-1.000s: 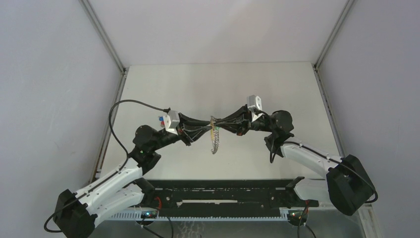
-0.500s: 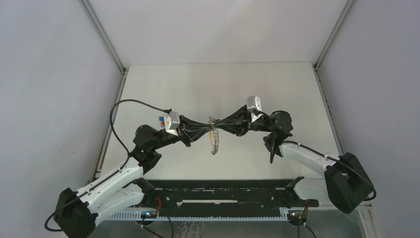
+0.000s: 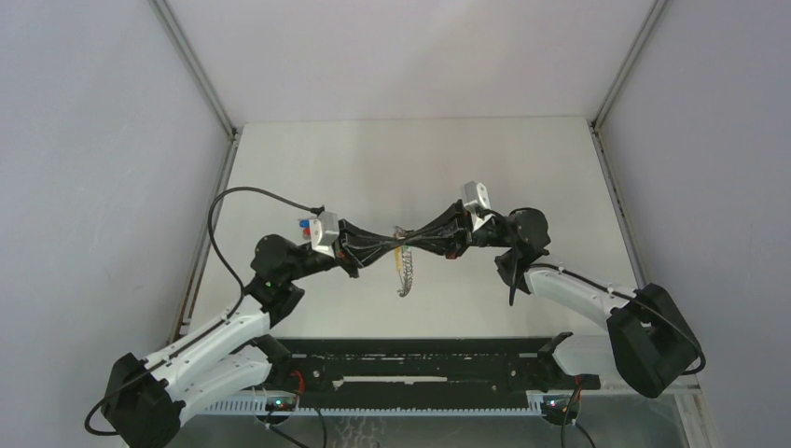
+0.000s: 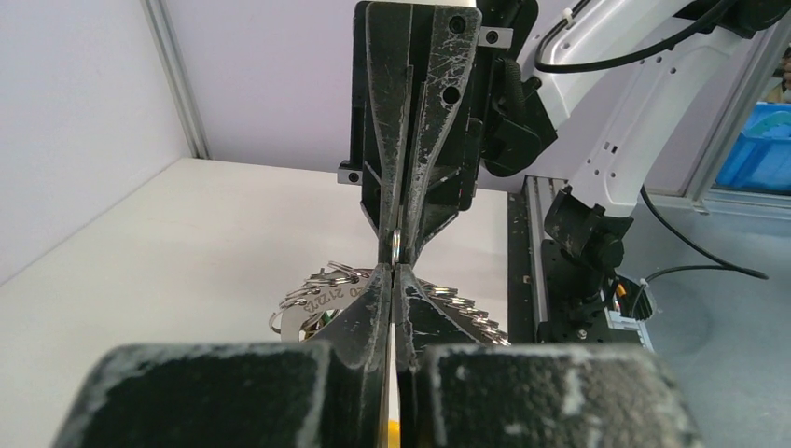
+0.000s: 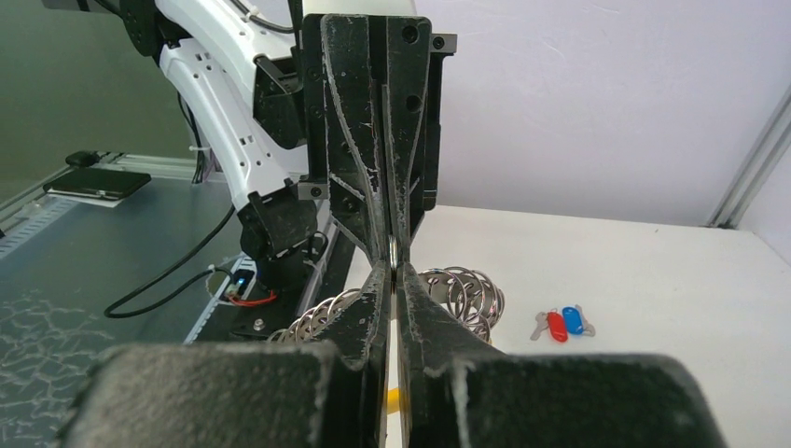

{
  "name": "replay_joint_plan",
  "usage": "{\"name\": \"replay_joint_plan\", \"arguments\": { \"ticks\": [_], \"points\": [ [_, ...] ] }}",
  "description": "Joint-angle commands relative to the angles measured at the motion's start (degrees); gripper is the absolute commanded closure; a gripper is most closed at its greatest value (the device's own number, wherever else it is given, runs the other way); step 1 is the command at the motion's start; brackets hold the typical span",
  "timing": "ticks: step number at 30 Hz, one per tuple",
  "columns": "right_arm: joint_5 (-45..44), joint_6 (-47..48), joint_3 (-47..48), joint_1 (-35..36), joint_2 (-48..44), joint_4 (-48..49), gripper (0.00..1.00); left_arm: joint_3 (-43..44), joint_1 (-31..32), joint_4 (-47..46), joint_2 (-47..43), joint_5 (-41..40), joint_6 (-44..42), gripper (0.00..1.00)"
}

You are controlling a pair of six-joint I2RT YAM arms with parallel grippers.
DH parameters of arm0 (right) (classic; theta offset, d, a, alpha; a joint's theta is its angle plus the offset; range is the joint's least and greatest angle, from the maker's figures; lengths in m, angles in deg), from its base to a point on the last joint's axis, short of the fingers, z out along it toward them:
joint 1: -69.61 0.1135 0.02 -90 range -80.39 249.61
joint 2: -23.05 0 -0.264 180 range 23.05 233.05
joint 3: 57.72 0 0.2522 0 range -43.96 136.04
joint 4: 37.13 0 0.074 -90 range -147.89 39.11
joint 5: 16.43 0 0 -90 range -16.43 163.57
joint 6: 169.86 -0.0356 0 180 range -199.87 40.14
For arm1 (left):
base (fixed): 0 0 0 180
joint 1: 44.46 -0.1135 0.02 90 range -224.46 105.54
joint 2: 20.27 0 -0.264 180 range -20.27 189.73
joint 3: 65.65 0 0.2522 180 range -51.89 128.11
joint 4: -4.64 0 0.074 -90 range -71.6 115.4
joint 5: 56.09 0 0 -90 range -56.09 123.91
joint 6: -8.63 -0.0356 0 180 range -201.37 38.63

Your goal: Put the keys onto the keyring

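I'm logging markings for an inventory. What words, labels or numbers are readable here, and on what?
"D 21212", roughly: on the pale tab among the metal rings, left wrist view; partly hidden, digits uncertain.
Nothing else is legible in any view.

Both sets of fingers checked by eye. On the left claw they are black plastic, matt, heavily scuffed, with grey-white scratches along the edges. The right claw is the same black plastic with the same chalky scoring.

The keyring is thin bare metal, bright and polished. Its tab is yellow; material not discernible. The silvery loops below are shiny metal that catches highlights.

The red-headed key and blue-headed key have glossy plastic heads and silver metal blades.

The tabletop is white, smooth and matt. The arm shell is smooth white plastic with a slight sheen. The walls are pale, flat matt.
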Motion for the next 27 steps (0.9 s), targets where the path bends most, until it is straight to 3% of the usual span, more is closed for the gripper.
{"name": "replay_joint_plan", "arguments": {
  "ticks": [1, 8, 20, 27],
  "points": [
    [1.3, -1.5, 1.7, 0.6, 0.3, 2.9, 1.00, 3.2, -0.1, -2.5, -0.1, 2.1, 0.5, 1.00],
    [1.5, -0.8, 2.0, 0.2, 0.5, 0.7, 0.99, 4.5, -0.1, 2.3, -0.4, 1.9, -1.2, 1.00],
    [-1.3, 22.5, 2.0, -2.5, -10.2, -33.5, 0.67, 20.0, 0.1, 45.7, -3.3, -8.9, -12.2, 1.00],
    [-3.1, 27.0, 2.0, -2.6, -10.7, -35.7, 0.64, 32.1, 1.5, 68.5, 4.2, -11.3, -18.3, 1.00]
  ]
}}
